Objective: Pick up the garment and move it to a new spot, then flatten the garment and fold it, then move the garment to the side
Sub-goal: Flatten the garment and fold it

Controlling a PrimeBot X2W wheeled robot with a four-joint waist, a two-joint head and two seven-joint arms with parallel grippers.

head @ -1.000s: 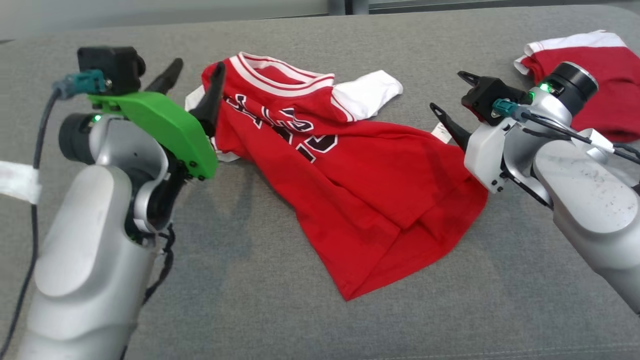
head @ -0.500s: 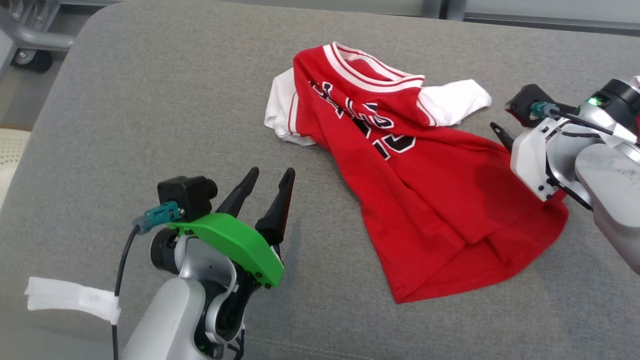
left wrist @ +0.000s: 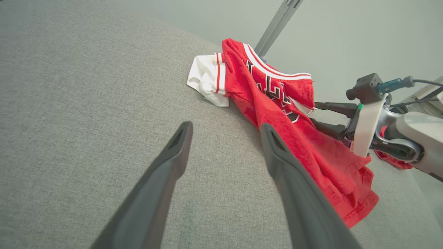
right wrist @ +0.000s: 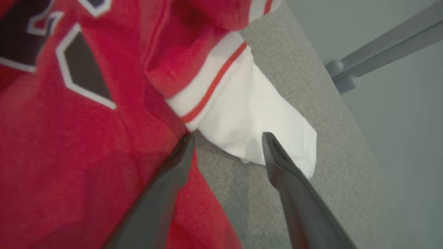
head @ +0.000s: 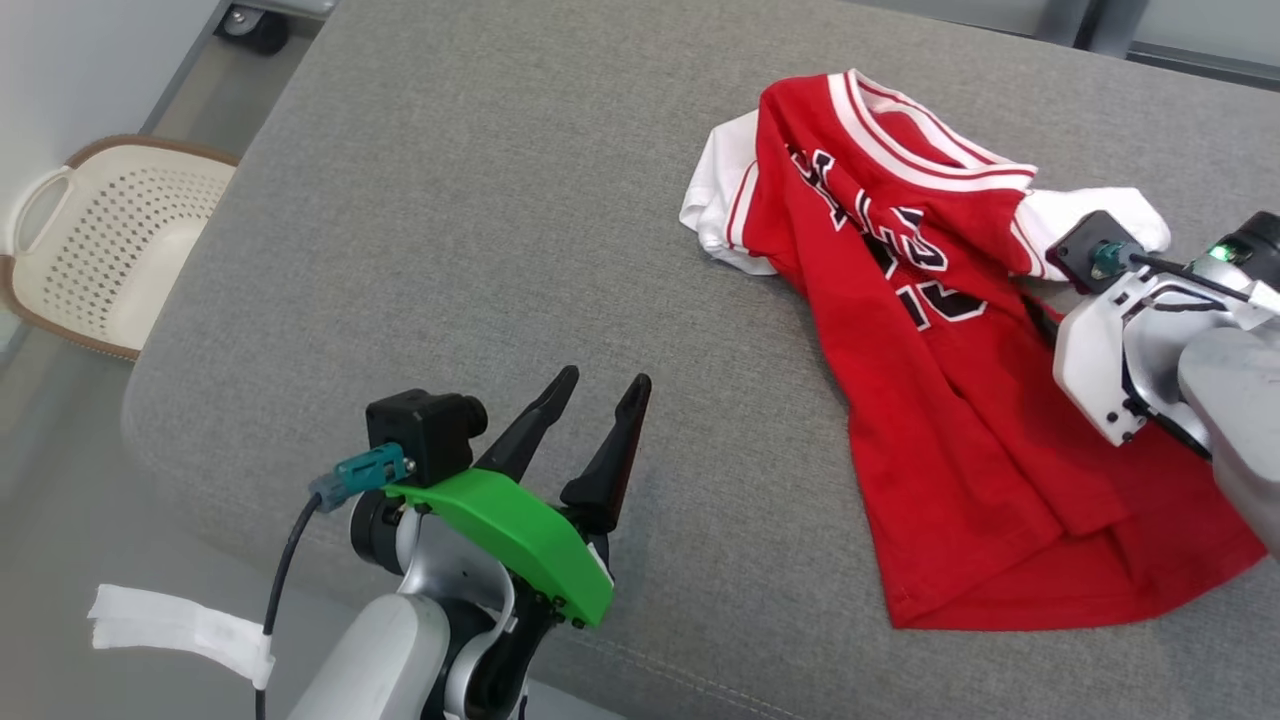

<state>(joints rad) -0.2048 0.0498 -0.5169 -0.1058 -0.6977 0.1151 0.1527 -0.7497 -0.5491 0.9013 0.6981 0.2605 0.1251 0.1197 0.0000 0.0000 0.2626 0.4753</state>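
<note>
Head view: big grey upholstered surface [head: 480, 220] takes most of the frame, with its rounded corner at the left and floor beyond.

Garment [head: 930, 430] is a red jersey with white sleeves, white-striped collar and dark lettering. It lies crumpled on the right part of the surface, collar toward the far edge, hem toward the near edge, and one side folded over itself. It is not flat.

Cream perforated laundry basket [head: 110, 240] with a brown rim sits on the floor off the left end, well apart from the garment.

Left gripper [head: 606, 377] has a green mount. It is at lower centre over bare grey fabric near the front edge, well apart from the jersey. Its fingers are spread wide and hold nothing. The left wrist view shows the same, with both fingers splayed over the surface and the garment beyond them.

Right gripper [right wrist: 228, 135] is at the right, over the jersey's upper side. Its fingers are spread wide and grip nothing. In the right wrist view one tip sits at the seam where red meets the white sleeve [right wrist: 256, 114], and the other is over the sleeve's outer end. Can't tell if the tips touch the cloth.

Strip of white tape [head: 170, 625] is wrapped on the left arm's cable, bottom left.

Small black caster [head: 255, 25] is on the floor at the top left.
</note>
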